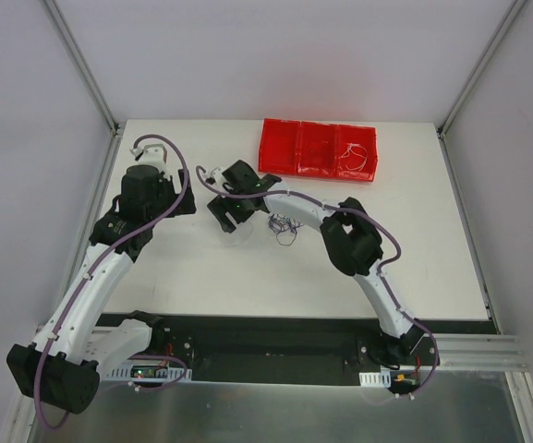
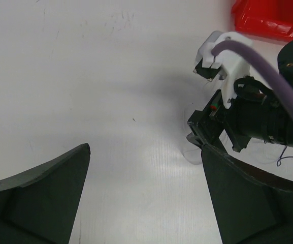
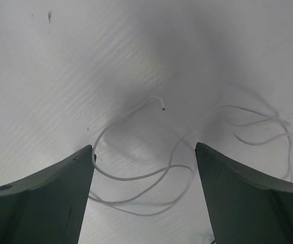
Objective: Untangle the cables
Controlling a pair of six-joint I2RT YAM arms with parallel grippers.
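Observation:
A thin white cable (image 3: 136, 178) lies in loose loops on the white table, and its curls run on to the right (image 3: 268, 127). My right gripper (image 3: 143, 152) is open low over it, one finger on each side of the loops, with nothing pinched. In the top view the right gripper (image 1: 229, 221) is left of a small dark purple-blue cable clump (image 1: 283, 225). A strand of that cable (image 2: 288, 152) shows past the right wrist. My left gripper (image 2: 145, 150) is open over bare table, left of the right gripper. In the top view the left gripper (image 1: 181, 201) holds nothing.
A red three-compartment bin (image 1: 317, 149) stands at the back of the table, with a thin curled wire (image 1: 357, 159) in its right compartment. The bin's corner (image 2: 268, 20) shows in the left wrist view. The right arm's wrist (image 2: 248, 112) is close beside my left fingers.

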